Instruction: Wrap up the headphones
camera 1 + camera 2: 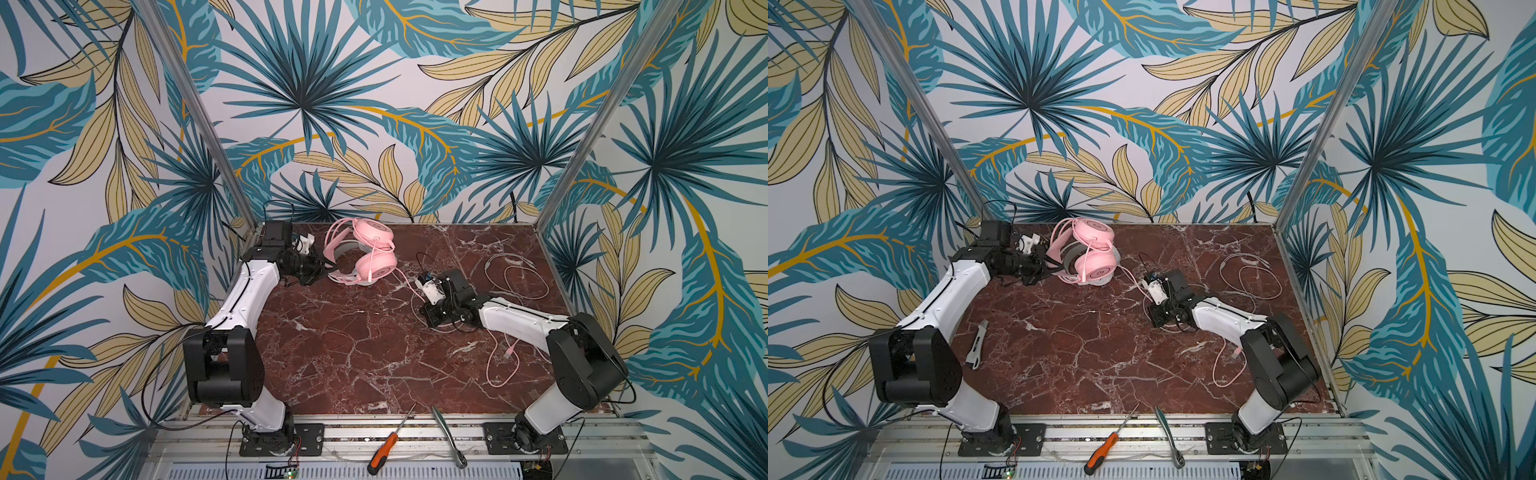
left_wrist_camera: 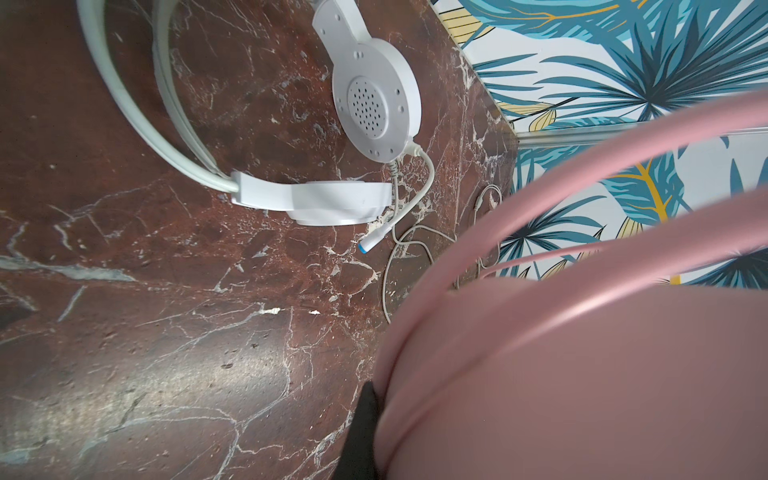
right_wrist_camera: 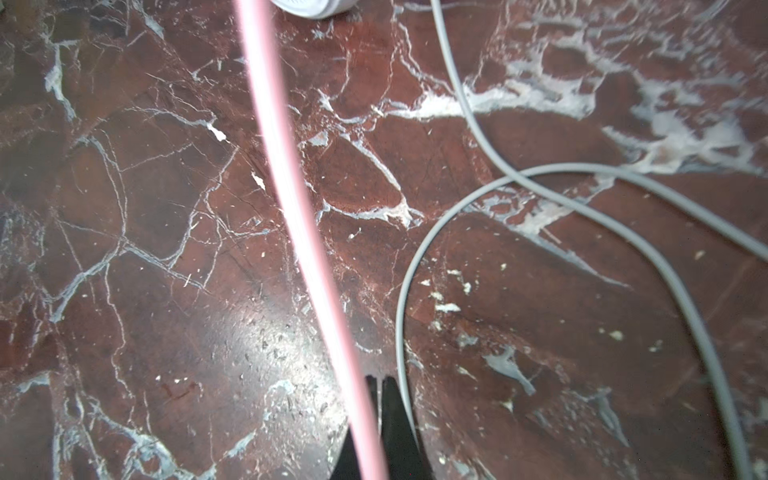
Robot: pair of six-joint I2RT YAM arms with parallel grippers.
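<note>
Left gripper [image 1: 323,268] clamps the pink headset [image 1: 365,249] by its headband; right gripper [image 3: 380,399] is fully closed, pink cable [image 3: 291,187] crossing its fingers.

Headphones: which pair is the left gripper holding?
The pink headphones: the left gripper clamps their headband, while the white headphones lie on the table.

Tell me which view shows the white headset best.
The left wrist view: the white headset lies open there, both cups and most of the headband. In both top views the pink headset covers most of it. The right wrist view shows only a cup's edge.
</note>
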